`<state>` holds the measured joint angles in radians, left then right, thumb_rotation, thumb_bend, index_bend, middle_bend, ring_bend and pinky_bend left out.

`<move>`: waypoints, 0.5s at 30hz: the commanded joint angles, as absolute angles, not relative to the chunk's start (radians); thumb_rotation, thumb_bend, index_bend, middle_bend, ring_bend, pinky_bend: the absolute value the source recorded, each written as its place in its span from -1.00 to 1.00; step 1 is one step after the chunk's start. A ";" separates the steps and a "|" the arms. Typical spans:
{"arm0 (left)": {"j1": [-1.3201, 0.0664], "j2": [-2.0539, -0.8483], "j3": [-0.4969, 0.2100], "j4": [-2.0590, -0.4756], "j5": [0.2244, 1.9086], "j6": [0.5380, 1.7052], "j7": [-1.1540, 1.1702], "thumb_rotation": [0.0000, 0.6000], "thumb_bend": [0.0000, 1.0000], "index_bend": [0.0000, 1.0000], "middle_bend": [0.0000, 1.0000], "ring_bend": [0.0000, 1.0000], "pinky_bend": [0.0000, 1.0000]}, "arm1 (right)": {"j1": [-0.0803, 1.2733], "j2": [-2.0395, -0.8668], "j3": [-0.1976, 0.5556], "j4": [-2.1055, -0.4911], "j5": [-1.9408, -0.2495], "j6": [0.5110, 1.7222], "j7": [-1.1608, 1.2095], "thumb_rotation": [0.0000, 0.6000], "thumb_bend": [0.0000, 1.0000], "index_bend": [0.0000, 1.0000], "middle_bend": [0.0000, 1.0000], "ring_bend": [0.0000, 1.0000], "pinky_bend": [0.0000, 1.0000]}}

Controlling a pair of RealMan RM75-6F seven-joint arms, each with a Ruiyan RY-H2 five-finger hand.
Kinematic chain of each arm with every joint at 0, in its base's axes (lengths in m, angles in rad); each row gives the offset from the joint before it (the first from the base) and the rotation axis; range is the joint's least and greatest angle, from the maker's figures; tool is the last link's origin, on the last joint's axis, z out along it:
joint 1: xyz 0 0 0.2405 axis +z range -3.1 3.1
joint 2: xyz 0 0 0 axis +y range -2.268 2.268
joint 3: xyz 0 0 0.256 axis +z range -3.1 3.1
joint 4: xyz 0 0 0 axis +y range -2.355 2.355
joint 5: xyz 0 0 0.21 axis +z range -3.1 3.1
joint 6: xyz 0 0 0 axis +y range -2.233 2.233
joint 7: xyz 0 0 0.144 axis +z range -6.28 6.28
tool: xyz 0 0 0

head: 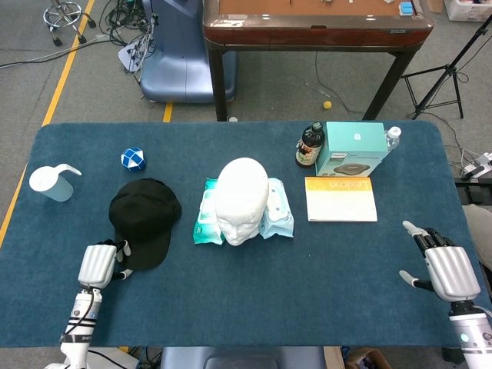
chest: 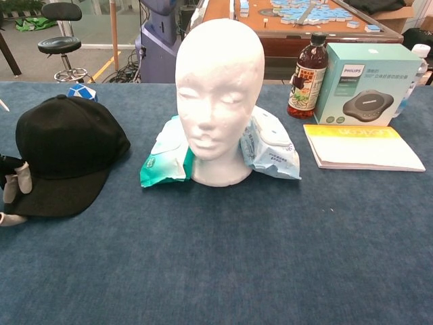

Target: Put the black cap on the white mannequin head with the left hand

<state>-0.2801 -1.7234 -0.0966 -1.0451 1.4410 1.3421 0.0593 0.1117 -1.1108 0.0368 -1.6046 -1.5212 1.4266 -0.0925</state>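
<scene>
Fabric construction makes the black cap [head: 144, 220] light and pliable: the crown is likely to collapse under pressure, while the brim should be the stiffest part and the most reliable place to take hold. The cap lies flat on the blue table [head: 246, 307], brim toward the robot, just left of the white mannequin head [head: 241, 198], which stands upright among packs of wet wipes [head: 206, 215].

The left hand [head: 98, 264] sits at the near edge of the brim; the chest view shows its fingertips [chest: 22, 177] lying against the brim edge, but whether they actually clamp the fabric cannot be determined. The cap is not lifted.

The right hand [head: 443, 265] hovers above the table near its right edge, fingers spread, holding nothing.

Recommended grip: pinch the brim firmly between thumb and fingers, since smooth fabric may slip. The foam-like head appears light and could tip if the cap is pushed sideways onto it; lowering from above is advisable.
</scene>
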 commanded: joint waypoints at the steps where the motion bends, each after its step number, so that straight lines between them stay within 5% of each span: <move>1: -0.274 -1.740 -0.115 -1.041 1.435 1.373 0.016 1.00 -0.96 0.09 0.32 -0.04 0.08 | 0.112 -1.111 0.036 -1.605 -1.521 1.426 -0.094 1.00 -1.00 -0.74 -0.44 -0.57 -0.24; 6: -0.268 -1.754 -0.133 -1.044 1.435 1.412 -0.061 1.00 -0.96 0.04 0.20 -0.09 0.07 | 0.111 -1.110 0.036 -1.605 -1.522 1.427 -0.093 1.00 -1.00 -0.74 -0.44 -0.57 -0.24; 15: -0.266 -1.782 -0.142 -1.002 1.481 1.501 -0.205 1.00 -0.95 -0.10 -0.40 -0.47 0.02 | 0.112 -1.112 0.035 -1.605 -1.523 1.426 -0.096 1.00 -1.00 -0.74 -0.44 -0.57 -0.24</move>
